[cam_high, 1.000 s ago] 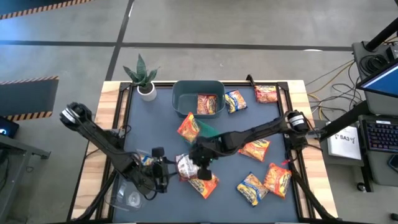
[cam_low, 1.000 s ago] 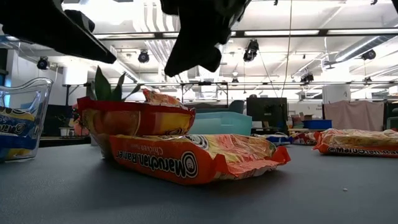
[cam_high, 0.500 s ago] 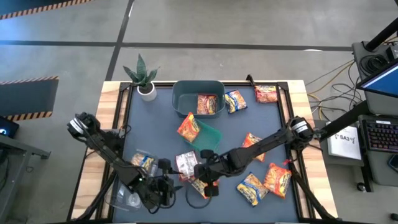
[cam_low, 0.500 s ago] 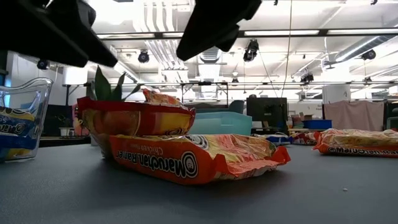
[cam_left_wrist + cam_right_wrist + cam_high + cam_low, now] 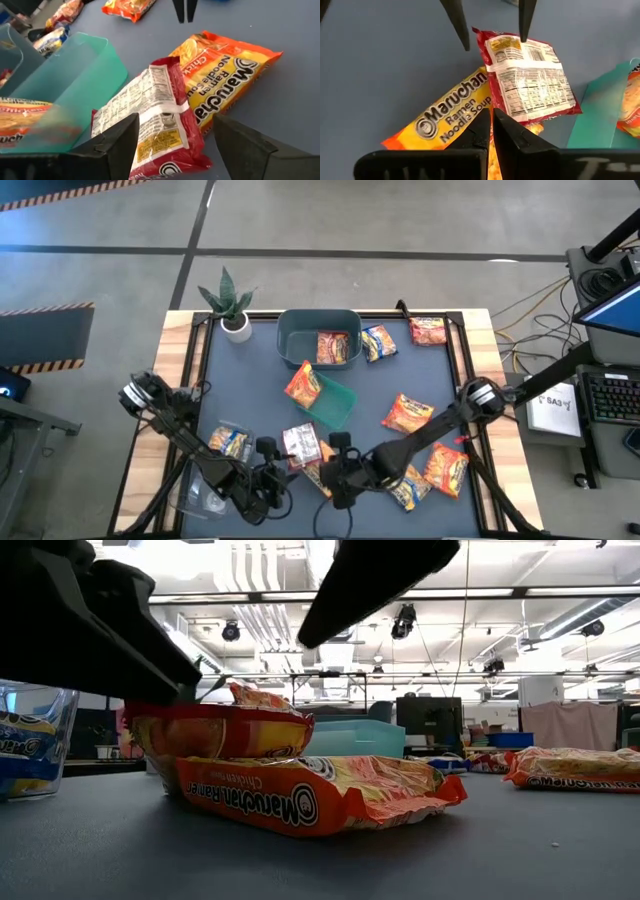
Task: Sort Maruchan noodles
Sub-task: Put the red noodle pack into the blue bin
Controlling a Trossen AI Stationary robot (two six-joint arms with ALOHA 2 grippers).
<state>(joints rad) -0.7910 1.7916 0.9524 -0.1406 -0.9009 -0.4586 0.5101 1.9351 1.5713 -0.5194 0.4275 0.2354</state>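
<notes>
Left gripper has pulled back toward the table's near edge, jaws now spread wide with nothing between them; a second ago it sat closer in. It's lined up on the dark red packet, which lies back-side up, overlapping the orange packet and touching the green tray.

Right gripper has swung from over the tray down to just beside the same pair, fingers pressed together, empty. Both arms are now crowding that one pile, tips facing each other across it.

Elsewhere relative to the green tray: one orange packet leans inside it, the grey-teal tub beyond it holds one, a clear container left of it holds a yellow-blue one, and several more lie loose to its right.

Read: the left gripper looks set up for a grab on the red packet. Sort is early; most packets are unsorted.
</notes>
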